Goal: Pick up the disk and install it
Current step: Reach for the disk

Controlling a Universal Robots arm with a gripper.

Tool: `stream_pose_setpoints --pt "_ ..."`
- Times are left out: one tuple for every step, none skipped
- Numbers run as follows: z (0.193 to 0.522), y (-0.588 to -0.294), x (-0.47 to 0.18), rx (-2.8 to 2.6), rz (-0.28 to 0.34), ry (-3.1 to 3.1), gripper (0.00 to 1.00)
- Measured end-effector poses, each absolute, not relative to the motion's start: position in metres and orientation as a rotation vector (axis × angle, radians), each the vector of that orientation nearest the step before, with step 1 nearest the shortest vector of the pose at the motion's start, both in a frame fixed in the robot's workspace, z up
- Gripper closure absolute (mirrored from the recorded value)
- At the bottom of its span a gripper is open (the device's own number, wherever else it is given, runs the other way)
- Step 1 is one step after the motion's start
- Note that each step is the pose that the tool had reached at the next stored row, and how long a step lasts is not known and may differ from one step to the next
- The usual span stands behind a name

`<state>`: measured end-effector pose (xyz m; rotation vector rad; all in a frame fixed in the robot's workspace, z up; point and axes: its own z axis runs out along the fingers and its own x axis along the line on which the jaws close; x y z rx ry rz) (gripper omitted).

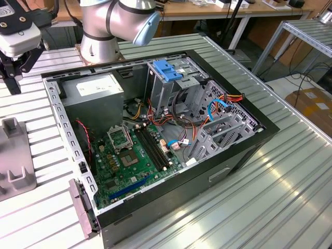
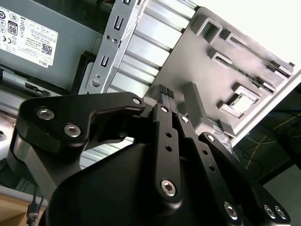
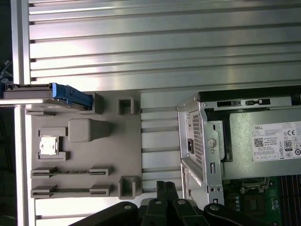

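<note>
Gripper (image 2: 165, 94) sits closest to the lens in the second wrist view. Its black links fan out and the two tips are pressed together with nothing between them.

Table (image 1: 290, 171): ribbed aluminium, carries everything.

Computer case (image 1: 155, 207): lies on its side, lid off. The exterior view gives the interior: power supply (image 1: 93, 88), green motherboard (image 1: 129, 161), and a tall drive cage (image 1: 168, 70) with a blue bracket on top.

Grey tray (image 3: 127, 141): lies flat on the table just beside the case, with moulded slots and posts.

Disk (image 3: 47, 90): stands on edge in a slot at the tray end far from the case. Grey body, blue rail facing the lens. The gripper is well apart from it, nearer the gap between tray and case.

Handling (judgement): stiff and dense for its size, with smooth metal faces that could slip. The plastic rails likely flex a little. It is shock-sensitive, so no knocks. Best hold is across the two flat faces, mid-length on the exposed edge, clear of the connector end.

Views: the first wrist view gives the disk's seat and the tray layout from above. The second wrist view gives the tip contact at close range. The exterior view gives the cage and cabling inside the case.
</note>
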<state>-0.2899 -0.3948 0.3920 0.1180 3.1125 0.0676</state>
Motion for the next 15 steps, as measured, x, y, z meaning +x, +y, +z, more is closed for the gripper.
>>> stream_pose_setpoints --pt "0.392 -0.395 -0.291 0.118 0.068 3.113 0.9" --pt "0.392 -0.395 -0.293 0.118 0.068 3.112 0.9" --pt "0.392 -0.395 -0.293 0.118 0.068 3.112 0.9" --pt "0.392 -0.395 -0.294 0.118 0.068 3.112 0.9" --pt "0.392 -0.395 -0.296 0.118 0.068 3.112 0.9" --pt "0.392 -0.395 -0.297 0.118 0.068 3.113 0.9" --pt "0.392 -0.395 -0.298 0.118 0.068 3.113 0.9" --pt "0.392 -0.395 -0.299 0.118 0.068 3.112 0.9" --pt "0.392 -0.395 -0.3 0.118 0.068 3.112 0.9" --pt "0.392 -0.395 -0.301 0.118 0.068 3.112 0.9" --pt "0.392 -0.395 -0.302 0.118 0.068 3.112 0.9" --pt "0.392 -0.395 -0.303 0.118 0.068 3.112 0.9" --pt "0.392 -0.395 -0.304 0.118 0.067 3.113 0.9" --pt "0.392 -0.395 -0.305 0.118 0.068 3.112 0.9" --pt "0.392 -0.395 -0.307 0.118 0.068 3.112 0.9"
